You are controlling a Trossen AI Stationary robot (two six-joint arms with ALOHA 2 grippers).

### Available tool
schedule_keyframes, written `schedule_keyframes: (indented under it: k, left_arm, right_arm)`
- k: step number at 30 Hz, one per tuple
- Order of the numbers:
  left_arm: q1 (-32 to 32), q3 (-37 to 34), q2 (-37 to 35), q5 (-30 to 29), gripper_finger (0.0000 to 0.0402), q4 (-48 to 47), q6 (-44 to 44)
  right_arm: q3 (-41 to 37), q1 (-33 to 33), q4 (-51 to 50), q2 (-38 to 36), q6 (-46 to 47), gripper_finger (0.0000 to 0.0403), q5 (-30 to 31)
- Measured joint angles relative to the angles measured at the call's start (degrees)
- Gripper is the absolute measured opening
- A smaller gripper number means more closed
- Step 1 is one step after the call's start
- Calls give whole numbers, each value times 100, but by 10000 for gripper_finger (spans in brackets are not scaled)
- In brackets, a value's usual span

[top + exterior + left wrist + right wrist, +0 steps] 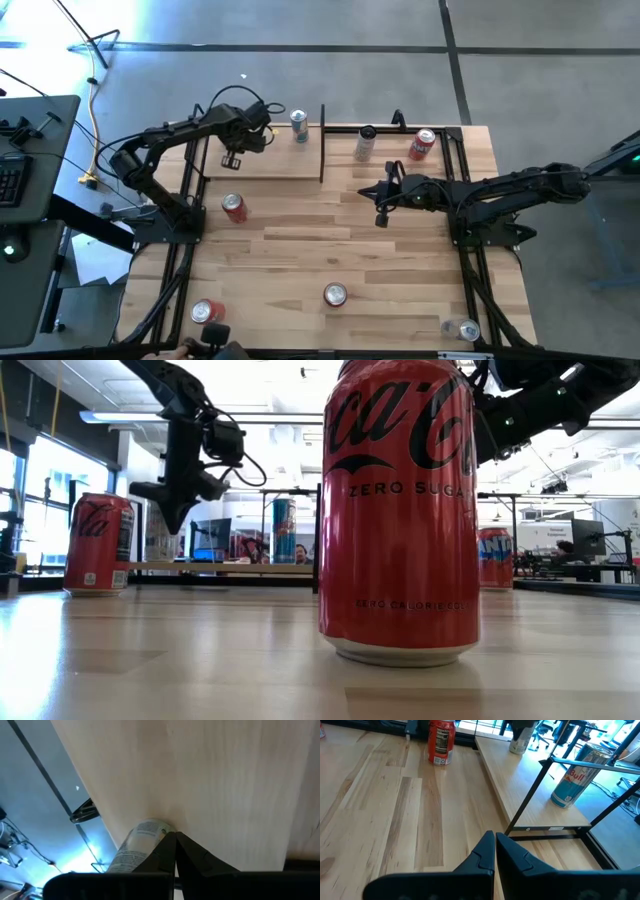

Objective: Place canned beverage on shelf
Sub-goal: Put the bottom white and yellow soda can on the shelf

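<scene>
The shelf (pixel 262 160) is a small pale-wood board with thin black rod frames at its ends. It stands on its frame a little above the tabletop, at about 11 o'clock from the tabletop's centre, near the far edge. One blue-and-silver canned beverage (pixel 299 126) stands upright on the shelf, at its far right corner, just beside the black end frame (pixel 322 142). In the left wrist view another can (pixel 134 846), a whitish one, stands at the board's edge. In the right wrist view the blue-and-silver can is at the near end of the board (pixel 530 785).
</scene>
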Motion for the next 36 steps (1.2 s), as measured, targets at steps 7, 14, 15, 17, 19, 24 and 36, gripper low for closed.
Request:
schedule_keyframes:
  k: [7,14,15,17,19,24,36]
  left_arm:
    - [158,0,0,-263,0,340,156]
    - [120,0,0,-283,0,687,246]
    - [120,0,0,-295,0,734,244]
    - [126,0,0,-358,0,819,187]
    - [126,0,-43,-454,0,848,87]
    - [-85,176,-476,-405,0,424,-296]
    - [-291,445,-1084,507,0,-1323,-2320]
  right_arm:
    - [0,-1,0,1,-1,0,0]
    - [0,-2,0,1,-8,0,0]
    - [0,0,-1,2,-10,0,0]
    - [0,-2,1,2,-11,0,0]
    - [0,-1,0,0,-17,0,0]
    - [0,-1,-1,0,-20,0,0]
    - [0,-2,0,2,-21,0,0]
